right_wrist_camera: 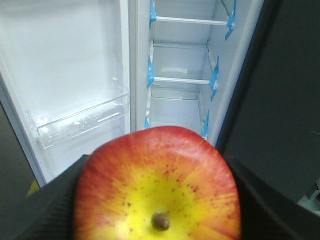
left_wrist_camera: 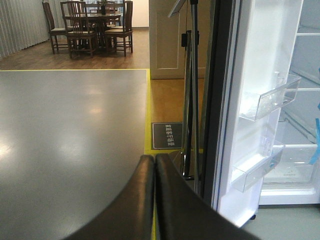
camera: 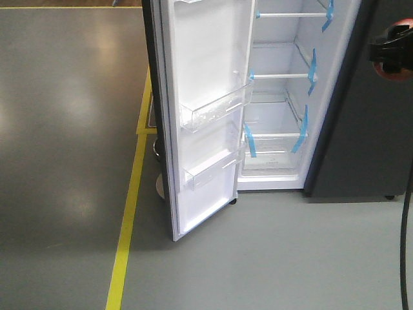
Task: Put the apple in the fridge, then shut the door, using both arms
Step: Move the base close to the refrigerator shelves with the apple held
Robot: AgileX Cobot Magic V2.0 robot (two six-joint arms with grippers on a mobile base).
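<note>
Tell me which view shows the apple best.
The right wrist view: the apple fills the lower frame, clamped in the right gripper. The exterior front view shows only red slivers around the gripper at the right edge. The left wrist view shows none.

We note the fridge [camera: 274,61] standing open at the right of the front view, with its shelves [camera: 284,75] stacked one above another inside. The door [camera: 206,51] swings out on the fridge's left, toward us. On its inner face an upper bin [camera: 216,106] sits above a lower bin [camera: 210,171]. A floor line [camera: 129,213] runs left of the door. The apple [right_wrist_camera: 157,185] sits gripped in the right tool [camera: 390,48], in front of the open compartment and apart from it. The left tool [left_wrist_camera: 154,165] hangs left of the door's outer edge. Chairs [left_wrist_camera: 75,25] stand far behind.
</note>
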